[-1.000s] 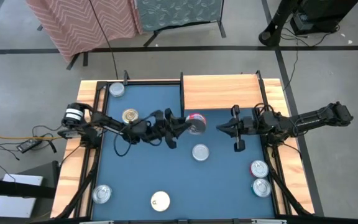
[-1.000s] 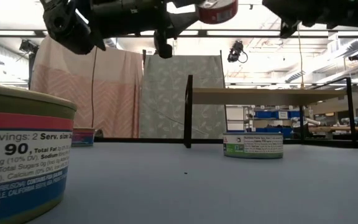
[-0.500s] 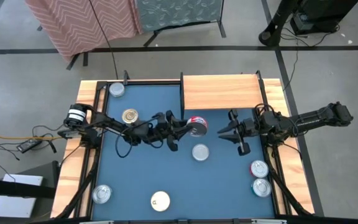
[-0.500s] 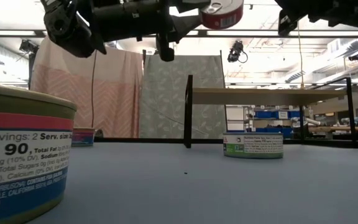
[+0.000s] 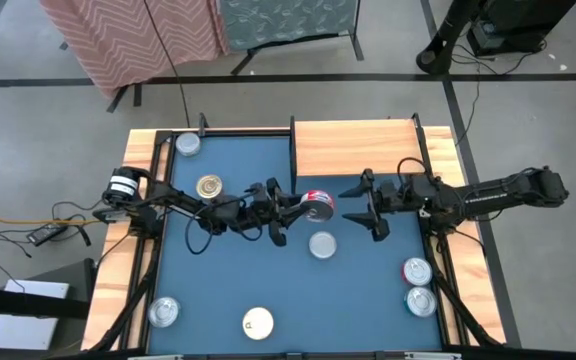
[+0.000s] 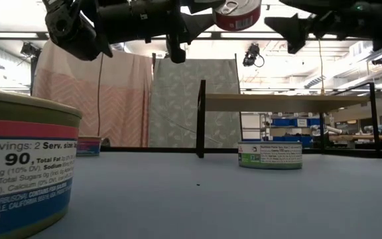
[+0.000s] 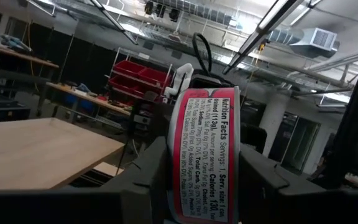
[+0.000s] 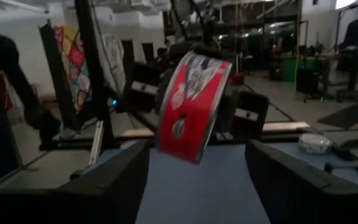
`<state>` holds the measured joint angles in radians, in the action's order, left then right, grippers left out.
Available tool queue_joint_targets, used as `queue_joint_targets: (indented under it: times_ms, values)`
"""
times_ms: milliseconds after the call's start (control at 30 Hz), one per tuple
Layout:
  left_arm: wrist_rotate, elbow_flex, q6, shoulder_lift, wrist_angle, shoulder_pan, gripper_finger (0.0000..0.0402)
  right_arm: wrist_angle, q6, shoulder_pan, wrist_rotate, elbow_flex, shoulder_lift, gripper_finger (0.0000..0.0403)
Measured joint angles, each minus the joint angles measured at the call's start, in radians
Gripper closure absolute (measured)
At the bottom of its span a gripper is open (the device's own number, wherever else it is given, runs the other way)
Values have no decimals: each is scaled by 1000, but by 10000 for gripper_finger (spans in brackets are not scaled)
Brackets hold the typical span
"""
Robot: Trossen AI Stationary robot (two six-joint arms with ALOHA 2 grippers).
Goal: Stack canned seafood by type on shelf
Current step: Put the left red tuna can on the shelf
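Note:
A red-labelled can of seafood [image 5: 317, 203] hangs in the air over the middle of the blue table, held by my left gripper [image 5: 304, 205], which reaches in from the table's left. My right gripper [image 5: 354, 204] stands open just to the can's right, pointing level at it; its fingers [image 8: 107, 183] frame the can [image 8: 191, 106] without touching. The shelf [image 5: 356, 148], a light-wood plank on dark uprights, stands at the far right. Other cans rest flat on the table: a gold-lidded one [image 5: 209, 186] and a silver one [image 5: 322, 244]. My left gripper pinches the red can between its two fingers [image 7: 261, 180], one on each flat end [image 7: 178, 155]. The fingers come level from the table's left. The can stands on edge, tilted, with its label wall [image 7: 207, 149] facing along the fingers, lifted clear of the table.
More cans sit at the far left corner [image 5: 188, 144], near left [image 5: 164, 312], near middle, white-lidded [image 5: 258, 322], and two at the near right [image 5: 418, 285]. In the low view one can [image 6: 269, 154] sits below the shelf plank [image 6: 284, 101].
My right gripper has opened wide from shut and moved a little toward the table's left, closer to the red can. The left gripper has kept the can in the air at about the same place.

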<state>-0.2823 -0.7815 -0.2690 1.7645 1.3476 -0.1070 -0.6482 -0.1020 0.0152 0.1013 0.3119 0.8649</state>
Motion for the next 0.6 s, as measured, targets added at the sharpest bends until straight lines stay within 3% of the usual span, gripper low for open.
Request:
queue_joint_targets:
  times_ms: [200,367,600]
  values:
    - [7,0,3,0,0,0,264,-165,-7,36,5,0,136,112]
    - [8,0,31,-2,7,0,264,-304,-46,62,80,0,216,124]
    - [16,0,72,-2,-1,-1,264,-360,-119,64,153,-1,263,127]
